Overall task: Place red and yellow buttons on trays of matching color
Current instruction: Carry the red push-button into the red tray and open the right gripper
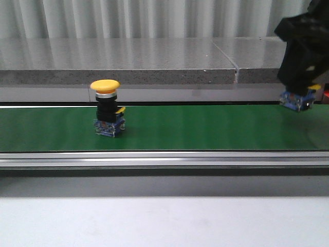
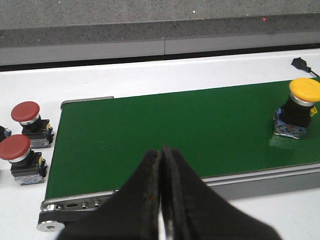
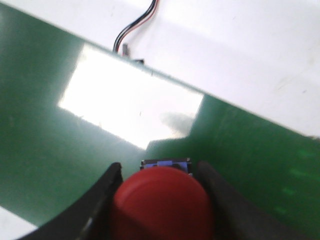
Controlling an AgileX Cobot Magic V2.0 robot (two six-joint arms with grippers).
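Observation:
A yellow button (image 1: 105,108) stands upright on the green belt (image 1: 205,128), left of centre; the left wrist view shows this yellow button (image 2: 298,107) too. My right gripper (image 1: 297,88) is at the belt's far right, shut on a red button (image 3: 162,202) whose blue base (image 1: 297,100) hangs low over the belt. I cannot tell if it touches. Two more red buttons (image 2: 27,117) (image 2: 17,155) stand on the white surface off the belt's end. My left gripper (image 2: 162,150) is shut and empty, above the belt's near rail. The trays are out of view.
A metal rail (image 1: 164,158) runs along the belt's near side, and a grey stone ledge (image 1: 128,62) lies behind it. A wire with a small plug (image 3: 132,37) lies on the white table beside the belt. The belt's end roller (image 2: 52,225) is close to my left gripper.

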